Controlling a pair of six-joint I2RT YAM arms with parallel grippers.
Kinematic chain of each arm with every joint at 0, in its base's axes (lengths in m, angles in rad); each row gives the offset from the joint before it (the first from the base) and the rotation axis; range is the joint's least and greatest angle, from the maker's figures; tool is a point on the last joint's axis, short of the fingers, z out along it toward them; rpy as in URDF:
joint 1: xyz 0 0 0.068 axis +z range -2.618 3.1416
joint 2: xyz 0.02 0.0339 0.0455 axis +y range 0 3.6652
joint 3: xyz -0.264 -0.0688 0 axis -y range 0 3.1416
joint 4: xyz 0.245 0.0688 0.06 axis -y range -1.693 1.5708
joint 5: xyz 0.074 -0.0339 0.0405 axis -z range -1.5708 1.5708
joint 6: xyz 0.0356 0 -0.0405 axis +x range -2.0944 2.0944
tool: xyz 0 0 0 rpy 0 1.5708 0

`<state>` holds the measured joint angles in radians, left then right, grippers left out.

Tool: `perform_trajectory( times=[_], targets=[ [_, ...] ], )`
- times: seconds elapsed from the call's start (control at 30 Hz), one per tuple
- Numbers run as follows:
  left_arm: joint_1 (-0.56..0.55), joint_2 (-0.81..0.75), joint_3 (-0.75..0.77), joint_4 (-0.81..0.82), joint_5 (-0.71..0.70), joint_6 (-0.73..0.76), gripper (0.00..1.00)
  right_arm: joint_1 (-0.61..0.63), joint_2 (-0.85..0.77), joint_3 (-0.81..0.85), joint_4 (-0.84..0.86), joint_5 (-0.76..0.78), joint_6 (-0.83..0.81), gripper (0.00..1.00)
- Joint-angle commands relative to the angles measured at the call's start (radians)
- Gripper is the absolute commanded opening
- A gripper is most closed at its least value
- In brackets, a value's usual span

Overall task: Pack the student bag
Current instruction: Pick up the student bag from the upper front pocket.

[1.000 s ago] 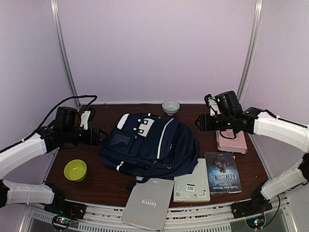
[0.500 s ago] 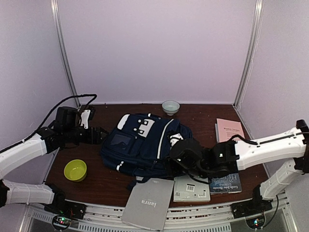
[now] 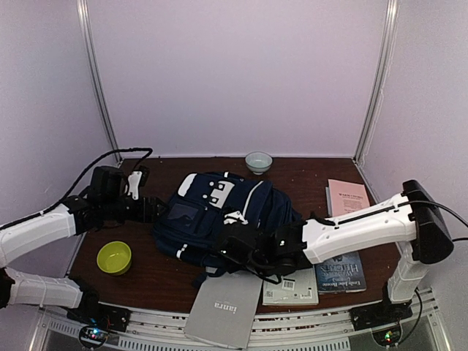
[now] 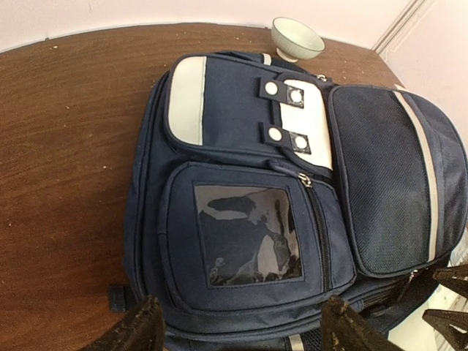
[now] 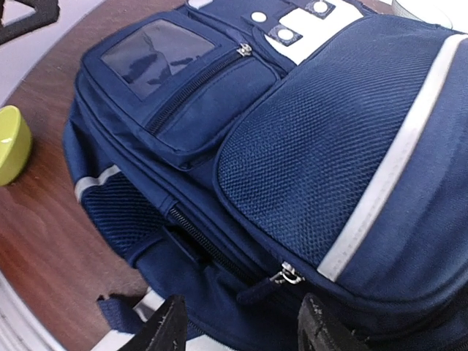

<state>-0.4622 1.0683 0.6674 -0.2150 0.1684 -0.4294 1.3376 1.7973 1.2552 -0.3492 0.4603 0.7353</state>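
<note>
Saw the big navy blue cloth backpack (image 3: 219, 219) with thin white stripes lying flat in the middle of the top view, on a dark brown wooden table (image 3: 150, 281). Saw its white-grey patches at the upper left end. Spotted a front pocket with a shiny clear window (image 4: 245, 234) in the middle of the left wrist view. Spotted a small silver zip pull (image 5: 290, 276) near the bottom of the right wrist view.

Found the left gripper (image 3: 153, 208) just beside the bag's left side. Saw it let go, with its two dark fingers spread wide at the bottom of its own view (image 4: 241, 314). Found the right gripper (image 3: 232, 252) low over the bag's near edge, right of the middle of the top view. Saw its fingers apart too, one on each side of the zip pull (image 5: 243, 311). Could not tell if they touched the cloth.

Saw a small pale round bowl (image 3: 258, 161) just past the bag's far edge. Saw a yellow-green round bowl (image 3: 114, 257) at the lower left, apart from the bag. Found a thin grey book (image 3: 227, 307) at the bottom middle, hanging over the table's near edge. Saw a white book with a barcode (image 3: 294, 291) next on its right, then a dark book (image 3: 345, 272). Saw a pink book (image 3: 348, 196) further up on the right.
</note>
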Motion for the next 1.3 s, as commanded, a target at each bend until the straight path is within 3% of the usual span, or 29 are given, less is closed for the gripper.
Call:
perform_trajectory(
  times=[0.0,0.27,0.6,0.67,0.8,0.93,1.17,1.27],
  targets=[
    [-0.007,0.020,-0.009,0.069,0.007,-0.008,0.76,0.003,0.075,0.092,-0.068,0.078,-0.026,0.52],
    [-0.006,0.016,-0.008,0.070,0.011,0.004,0.76,-0.015,0.083,0.089,-0.095,0.132,-0.038,0.45],
    [-0.007,0.011,0.000,0.068,0.010,0.015,0.77,-0.038,0.130,0.094,-0.202,0.148,-0.070,0.47],
    [-0.006,0.009,0.001,0.064,0.010,0.016,0.77,-0.042,0.120,0.083,-0.214,0.149,-0.069,0.42],
    [-0.021,0.003,0.016,0.043,-0.024,0.052,0.76,-0.044,0.075,0.052,-0.177,0.097,-0.105,0.22],
    [-0.079,-0.017,0.047,0.026,-0.126,0.123,0.75,-0.062,0.048,0.029,-0.142,0.012,-0.129,0.18],
    [-0.098,-0.011,0.072,0.045,-0.144,0.166,0.76,-0.092,0.011,0.004,-0.032,-0.147,-0.175,0.23],
    [-0.099,-0.013,0.054,0.083,-0.141,0.155,0.76,-0.063,0.031,0.049,-0.051,-0.087,-0.178,0.35]
  ],
)
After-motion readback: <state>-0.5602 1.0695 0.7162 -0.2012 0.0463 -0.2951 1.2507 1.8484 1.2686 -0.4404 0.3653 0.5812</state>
